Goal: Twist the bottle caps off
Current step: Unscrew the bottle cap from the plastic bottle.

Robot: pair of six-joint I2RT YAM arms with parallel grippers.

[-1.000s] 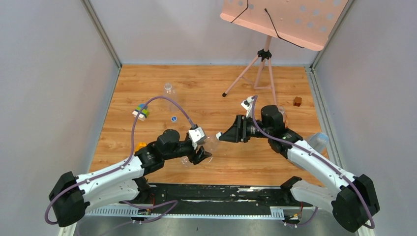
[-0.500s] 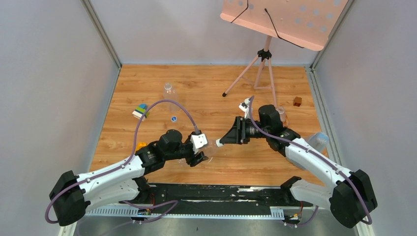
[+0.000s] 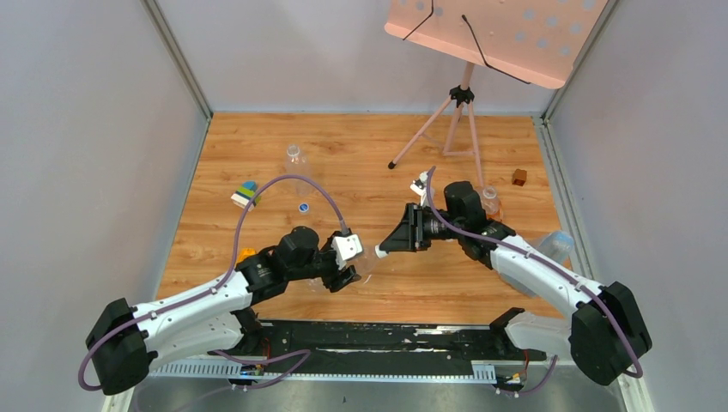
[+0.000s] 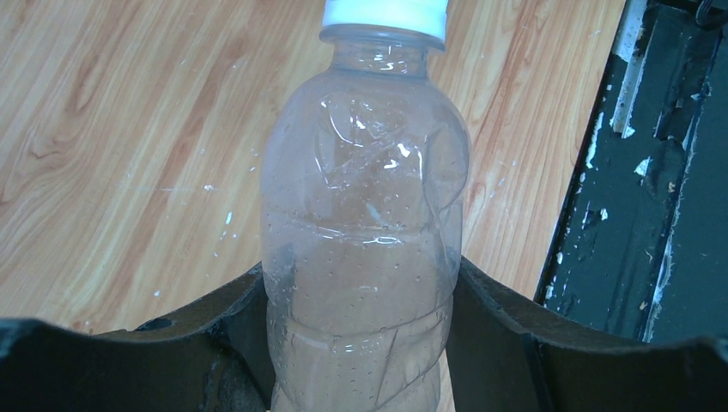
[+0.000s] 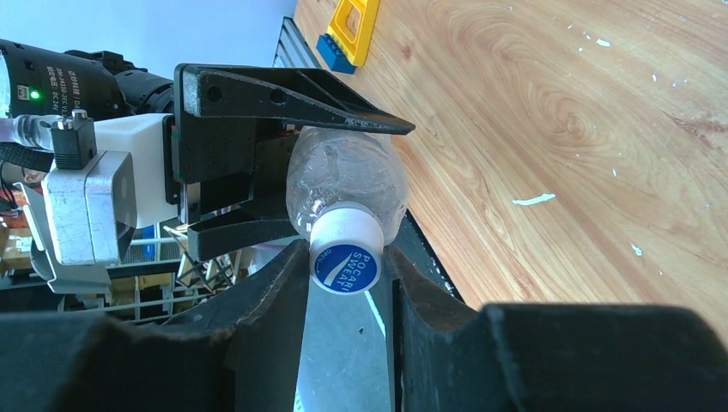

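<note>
My right wrist view shows the right gripper (image 5: 345,254) pinching the white cap (image 5: 343,245); left gripper (image 4: 360,273) clamps the bottle (image 4: 365,172). Top view adds one blue cap (image 3: 303,207), one brown cube (image 3: 519,177).

cap (image 5: 345,262) top reads "pocari sweat" — white letters on blue.

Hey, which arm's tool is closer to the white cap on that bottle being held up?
Right. The right tool pinches the white cap from both sides; the left tool grips the bottle around its body, farther down from the cap.
</note>
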